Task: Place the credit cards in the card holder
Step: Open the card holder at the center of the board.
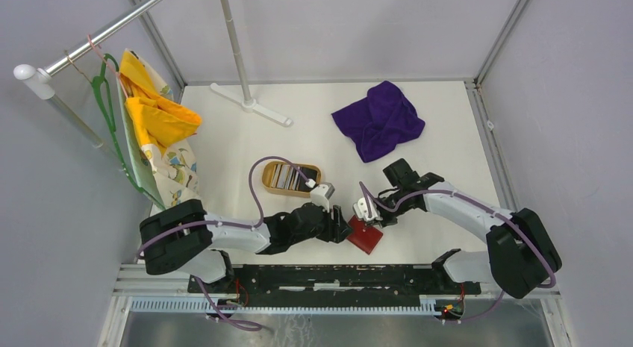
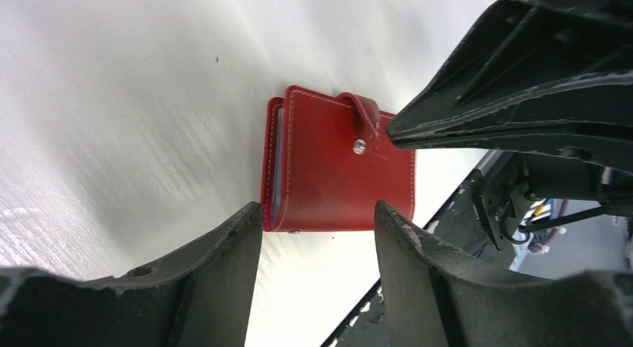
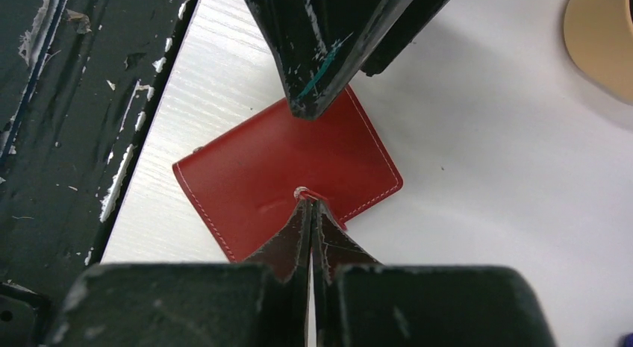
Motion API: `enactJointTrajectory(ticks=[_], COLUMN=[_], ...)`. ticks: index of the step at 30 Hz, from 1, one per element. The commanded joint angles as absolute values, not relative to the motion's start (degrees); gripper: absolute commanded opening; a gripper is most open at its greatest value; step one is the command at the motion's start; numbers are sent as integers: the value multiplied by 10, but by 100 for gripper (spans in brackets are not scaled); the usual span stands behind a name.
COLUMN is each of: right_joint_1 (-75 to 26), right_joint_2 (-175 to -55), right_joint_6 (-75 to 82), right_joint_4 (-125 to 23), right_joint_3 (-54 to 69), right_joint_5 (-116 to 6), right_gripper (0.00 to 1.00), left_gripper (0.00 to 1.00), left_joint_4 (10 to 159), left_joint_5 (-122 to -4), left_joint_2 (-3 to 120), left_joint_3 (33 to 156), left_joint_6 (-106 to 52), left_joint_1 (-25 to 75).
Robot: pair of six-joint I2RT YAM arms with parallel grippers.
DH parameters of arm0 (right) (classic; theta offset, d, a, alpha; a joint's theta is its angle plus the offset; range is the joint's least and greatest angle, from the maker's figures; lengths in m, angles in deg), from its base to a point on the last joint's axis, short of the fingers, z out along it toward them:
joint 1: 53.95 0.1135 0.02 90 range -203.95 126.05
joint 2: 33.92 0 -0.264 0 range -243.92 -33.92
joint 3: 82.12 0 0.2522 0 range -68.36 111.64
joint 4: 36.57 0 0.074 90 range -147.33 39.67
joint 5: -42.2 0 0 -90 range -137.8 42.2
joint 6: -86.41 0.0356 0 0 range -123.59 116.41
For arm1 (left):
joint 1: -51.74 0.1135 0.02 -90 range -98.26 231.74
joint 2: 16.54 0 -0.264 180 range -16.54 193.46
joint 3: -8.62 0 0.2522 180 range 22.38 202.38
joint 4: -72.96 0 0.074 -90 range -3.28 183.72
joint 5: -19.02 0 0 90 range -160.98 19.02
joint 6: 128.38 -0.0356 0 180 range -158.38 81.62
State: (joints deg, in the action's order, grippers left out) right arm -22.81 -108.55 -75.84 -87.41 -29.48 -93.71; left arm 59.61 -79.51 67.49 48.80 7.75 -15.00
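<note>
The red card holder (image 2: 336,168) lies closed and flat on the table (image 1: 448,138), near its front edge, between both grippers. The right gripper (image 3: 309,205) is fully closed, with its tips at the snap tab. The left gripper (image 2: 317,213) stands open just beside the holder. Behind them, an oval wooden tray (image 1: 269,189) holds the credit cards (image 1: 286,174). A purple cloth (image 1: 379,119) lies farther back.

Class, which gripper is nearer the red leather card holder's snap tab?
Right. The right gripper, shut, has its tips at the snap tab; the left gripper, open, hovers at the opposite edge of the red leather card holder.
</note>
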Motion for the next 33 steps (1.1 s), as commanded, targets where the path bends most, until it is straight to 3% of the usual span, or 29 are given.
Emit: enactJointTrajectory(ticks=[1, 8, 10, 12, 13, 17, 20, 24, 33], right_joint_1=[-230, -270, -281, -284, -284, -268, -251, -235, -227], right_joint_2=[-1066, -1043, -1031, -1027, -1029, -1038, -1037, -1053, -1072], right_joint_6=[-777, -783, -760, -747, -750, -823, -810, -748, -681], right_joint_4=[-874, -889, -865, -842, -838, -864, -831, -781, -734], right_joint_3=[-300, -290, -300, -312, -320, -341, -359, -362, -358], right_joint_5=[-969, -1033, -1024, -995, -986, -988, -967, -925, -887], right_gripper=[0, 0, 0, 0, 5, 51, 65, 66, 53], left_gripper=[63, 58, 50, 35, 30, 25, 25, 24, 23], left_joint_4=[569, 584, 584, 584, 586, 596, 593, 576, 545], left_joint_5=[-802, -812, -813, -809, -806, -799, -793, -783, -757], left_joint_2=[637, 587, 580, 582, 588, 617, 627, 640, 701], left_joint_3=[480, 470, 468, 469, 472, 486, 494, 497, 509], left_joint_6=[54, 22, 26, 36, 41, 49, 50, 50, 58], left_joint_1=[-150, -150, -150, -150, -150, -150, -150, -150, -151])
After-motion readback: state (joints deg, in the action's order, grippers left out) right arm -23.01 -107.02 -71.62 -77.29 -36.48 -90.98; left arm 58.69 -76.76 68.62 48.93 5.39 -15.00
